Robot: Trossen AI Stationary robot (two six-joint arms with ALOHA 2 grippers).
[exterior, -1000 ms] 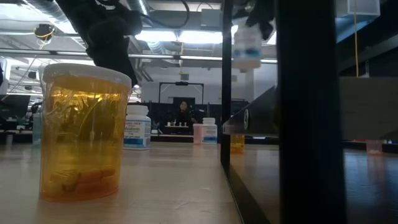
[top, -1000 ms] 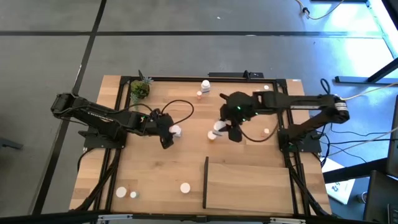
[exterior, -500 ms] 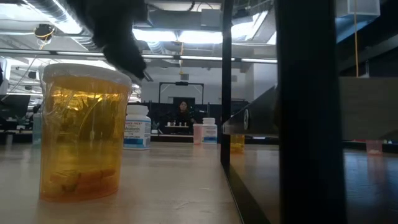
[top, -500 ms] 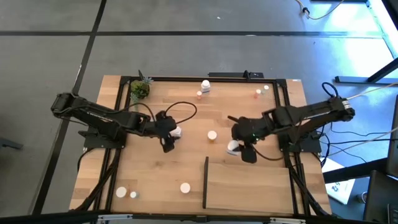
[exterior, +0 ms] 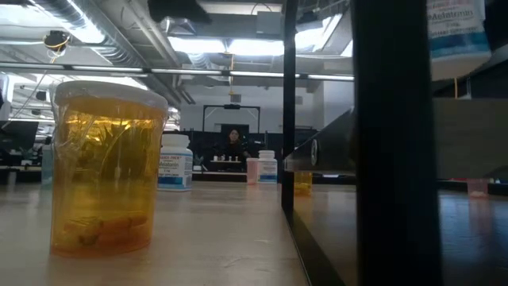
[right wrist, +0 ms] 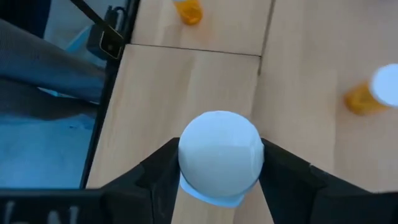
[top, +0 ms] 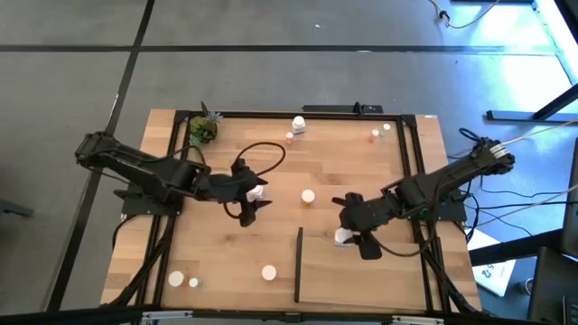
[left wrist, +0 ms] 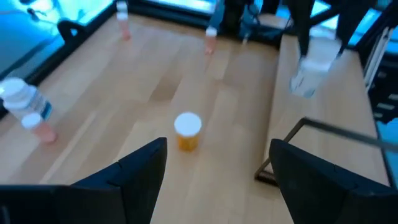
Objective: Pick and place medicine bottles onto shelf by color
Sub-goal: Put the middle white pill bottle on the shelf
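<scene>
The right gripper (top: 348,236) is clamping a white-capped medicine bottle (right wrist: 219,157) above the far-left corner of the shelf (top: 361,269). The left gripper (top: 256,200), fingers (left wrist: 134,171) spread and empty, is hovering left of an orange bottle (left wrist: 187,130) mid-table.

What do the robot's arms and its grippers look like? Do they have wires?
Both arms are dark, almost black, built of jointed segments. The left gripper and right gripper each end in two flat, dark fingers. A thin black cable loops from the left arm across the wooden table. No markings are readable.
</scene>
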